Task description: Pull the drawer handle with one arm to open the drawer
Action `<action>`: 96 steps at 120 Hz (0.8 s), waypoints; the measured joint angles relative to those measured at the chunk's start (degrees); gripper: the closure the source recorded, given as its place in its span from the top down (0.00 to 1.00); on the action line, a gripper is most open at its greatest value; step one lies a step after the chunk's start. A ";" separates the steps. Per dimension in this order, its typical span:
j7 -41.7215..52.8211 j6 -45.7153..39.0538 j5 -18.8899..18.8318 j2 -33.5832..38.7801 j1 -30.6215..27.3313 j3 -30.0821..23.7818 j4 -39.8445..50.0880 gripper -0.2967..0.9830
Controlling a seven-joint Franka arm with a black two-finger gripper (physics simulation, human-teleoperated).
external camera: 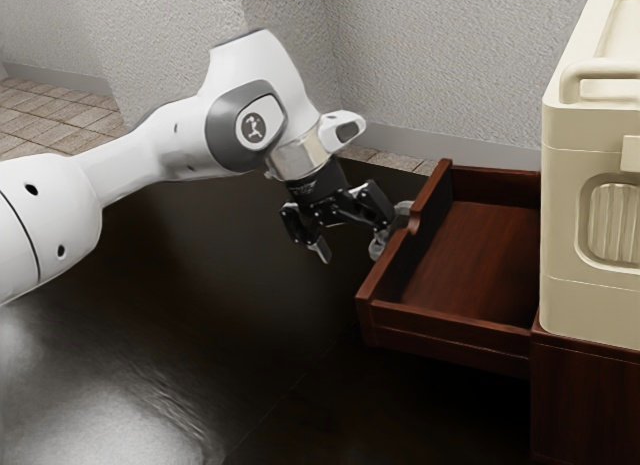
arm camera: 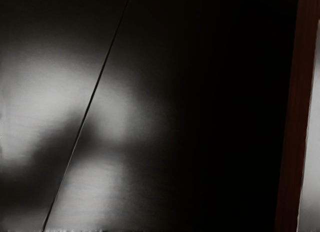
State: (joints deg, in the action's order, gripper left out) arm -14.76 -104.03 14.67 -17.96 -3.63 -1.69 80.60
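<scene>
The reddish-brown drawer (external camera: 475, 253) stands pulled out from its cabinet (external camera: 585, 400) in the exterior view, its inside showing. On its front is a grey handle (external camera: 404, 211), partly hidden by a finger. My black gripper (external camera: 350, 249) is just outside the drawer front, tilted downward and open. One finger is close against the handle; the other stands well apart from it, on the side away from the drawer. Whether the near finger touches the handle, I cannot tell. In the wrist view, a reddish-brown strip (arm camera: 293, 117) runs beside a grey surface.
A cream box-like appliance (external camera: 573, 225) with a raised handle stands on the cabinet. Behind the drawer is a textured wall (external camera: 450, 75). The dark glossy surface (external camera: 270, 345) lies below the arm and crosses the wrist view with a thin seam (arm camera: 90, 103).
</scene>
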 joint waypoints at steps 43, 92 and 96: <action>2.20 0.27 4.93 4.27 -0.16 -0.47 -1.00 0.77; 1.84 14.63 -1.81 12.12 -1.20 0.27 -8.78 0.77; 1.69 15.82 -2.82 12.37 -0.99 0.59 -8.86 0.77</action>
State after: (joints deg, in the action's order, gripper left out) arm -13.08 -88.21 11.85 -5.59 -4.62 -1.10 71.74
